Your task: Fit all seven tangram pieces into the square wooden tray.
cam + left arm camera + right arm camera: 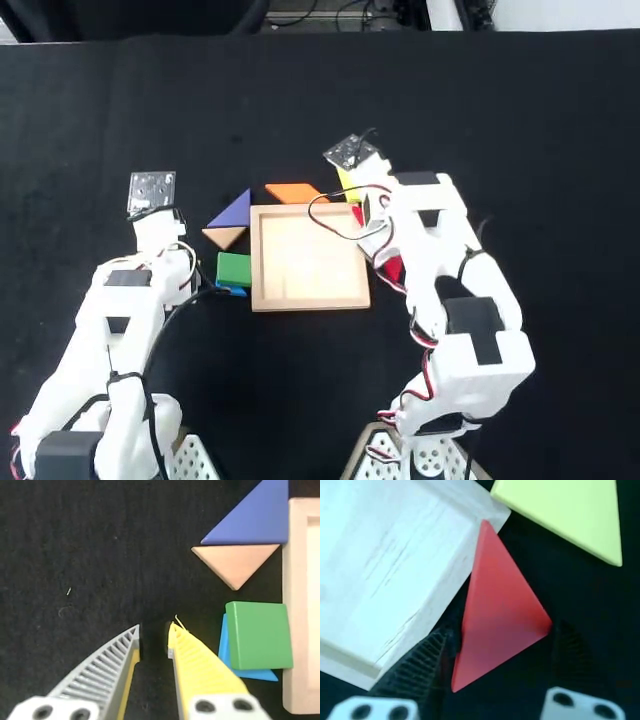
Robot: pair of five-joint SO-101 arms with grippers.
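Red marks the piece in hand. The red triangle (495, 620) lies flat on the black cloth (500, 120), just outside the right rim of the wooden tray (450, 587). The right gripper (502, 635) is set over its near end with the fingers (422, 667) spread, one on each side, and nothing is pinched yet.

The finger on the tray side stands in the narrow gap between piece and rim, so it is judged that the jaws should be closed slowly and squarely. That way the triangle is neither pushed against the wood nor twisted. The piece should be lifted clear of the rim before it is carried left. The tray floor is bare, so any corner can be taken.

Open cloth is seen to the right of the triangle, and room to draw back is best sought there.

On the tray's left side, the left gripper (155, 627) hangs over bare cloth with its fingers narrowly parted on nothing. The green square (257, 635) is just to its right, resting on a light blue piece (250, 674), with both hard by the left rim.

Farther off, a tan triangle (235, 562) and a blue triangle (257, 520) meet along one edge at the far left corner. An orange parallelogram (295, 192) lies just beyond the far rim. The yellow triangle (570, 510) lies near the far right corner, close to the red tip, so little room is left there.
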